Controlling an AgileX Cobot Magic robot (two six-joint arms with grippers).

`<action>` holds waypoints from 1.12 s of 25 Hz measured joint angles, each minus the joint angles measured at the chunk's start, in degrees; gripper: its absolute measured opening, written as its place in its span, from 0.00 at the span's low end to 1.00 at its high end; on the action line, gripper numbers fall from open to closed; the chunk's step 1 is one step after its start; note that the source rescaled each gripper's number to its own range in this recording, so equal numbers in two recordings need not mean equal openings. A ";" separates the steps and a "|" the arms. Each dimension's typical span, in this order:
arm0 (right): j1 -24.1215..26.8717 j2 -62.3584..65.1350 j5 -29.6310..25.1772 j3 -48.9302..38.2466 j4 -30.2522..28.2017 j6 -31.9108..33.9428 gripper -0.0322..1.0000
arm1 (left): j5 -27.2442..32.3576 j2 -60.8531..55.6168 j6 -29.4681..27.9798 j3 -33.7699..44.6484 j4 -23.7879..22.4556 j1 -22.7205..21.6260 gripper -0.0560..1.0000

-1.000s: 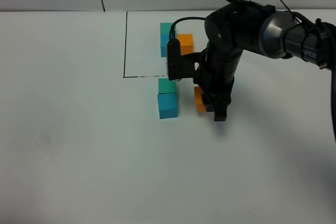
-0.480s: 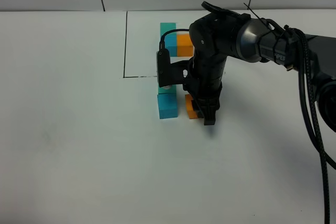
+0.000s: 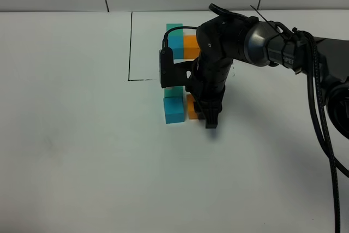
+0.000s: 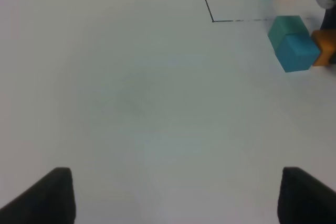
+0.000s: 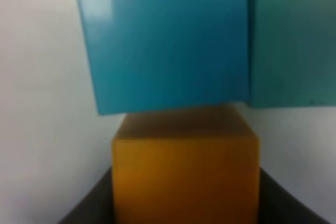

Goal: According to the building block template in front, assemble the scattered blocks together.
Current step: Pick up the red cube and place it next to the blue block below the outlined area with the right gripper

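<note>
Right gripper (image 3: 209, 114) sat just below centre of the overhead frame, jaws closed on the orange cube (image 3: 192, 107), which showed as a sliver at the gripper's left. Wrist view confirmed the hold: the orange cube (image 5: 185, 174) filled the space between the dark fingers (image 5: 89, 205), its far face pressed against the blue cube (image 5: 165, 40). Blue cube (image 3: 174, 109) lay immediately left of the orange one overhead, with the green cube (image 3: 173, 89) touching its upper side, just under the dashed bottom line of the black outline (image 3: 131, 47). Inside that outline, upper centre of frame, the template cluster (image 3: 175, 36) stood partly hidden by the arm: green on top, blue beneath, orange to the right. Left gripper (image 4: 173, 195) did not appear overhead; its wrist view showed two dark fingertips (image 4: 50, 195) spread wide at the lower corners over bare white table (image 4: 131, 103), nothing between them. Loose cubes sat at that view's upper right, well apart from it.
</note>
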State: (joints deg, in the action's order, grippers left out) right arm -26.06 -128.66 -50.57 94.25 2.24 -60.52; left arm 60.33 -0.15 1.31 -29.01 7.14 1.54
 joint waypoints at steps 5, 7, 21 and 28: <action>-0.89 -0.42 0.27 0.00 0.98 -0.12 0.05 | 0.00 0.00 0.00 0.00 0.00 0.00 0.66; -1.00 -0.42 0.34 0.00 1.10 -0.13 0.05 | 0.00 0.00 0.00 0.00 0.00 0.00 0.66; -1.00 -0.48 0.94 0.00 2.33 1.49 0.05 | 0.00 0.00 0.00 0.00 0.00 0.00 0.66; -1.00 -0.48 1.76 0.00 3.06 1.54 0.05 | 0.00 0.00 0.00 0.00 0.00 0.00 0.66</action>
State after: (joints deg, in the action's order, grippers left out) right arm -27.06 -129.15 -48.81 94.25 5.30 -58.97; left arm 60.33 -0.15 1.31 -29.01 7.14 1.54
